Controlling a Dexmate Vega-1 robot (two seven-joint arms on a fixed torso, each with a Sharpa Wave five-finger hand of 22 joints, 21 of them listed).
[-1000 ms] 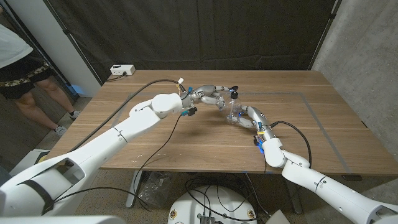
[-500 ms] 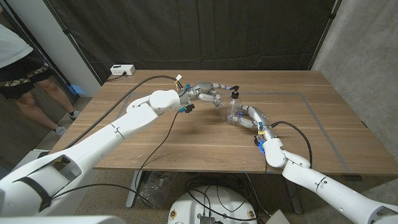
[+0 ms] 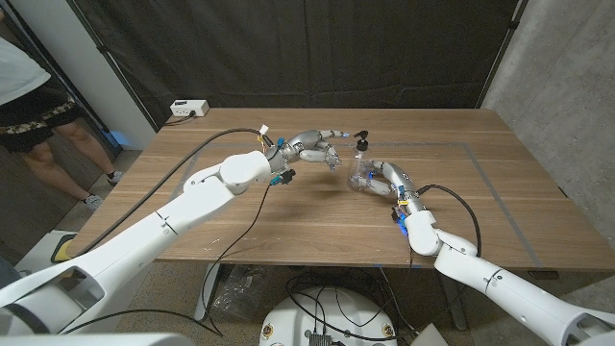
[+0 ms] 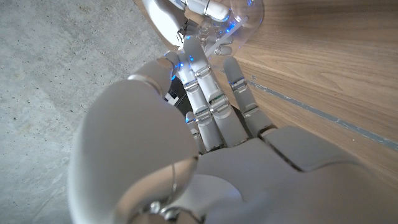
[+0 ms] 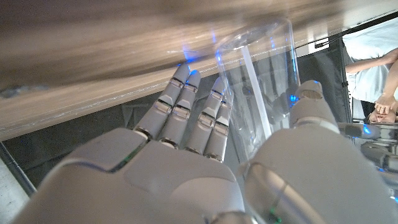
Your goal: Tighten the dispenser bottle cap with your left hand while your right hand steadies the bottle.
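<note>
Dispenser bottle: the clear plastic dispenser bottle point(image 3: 362, 173) with its black pump cap point(image 3: 361, 141) is standing upright near the middle of the wooden desk point(image 3: 288, 216), and we are keeping it there.
Right hand: we are wrapping our right hand point(image 3: 384, 179) around the bottle's clear body; in the right wrist view the fingers point(image 5: 180, 115) are curling on one side and the thumb on the other, so this hand is holding the bottle.
Left hand: our left hand point(image 3: 317, 146) is sitting just beside the cap with fingers spread and nothing between them; in the left wrist view its fingers point(image 4: 208, 102) are reaching toward the bottle point(image 4: 239, 25) without touching it.
Change: over the last second we are drawing the left hand back from the cap, and the left arm is swinging outward; the bottle is staying put.
Meaning: we are judging this a release between twists, or the finish of tightening; how tight the cap sits we cannot tell.
</note>
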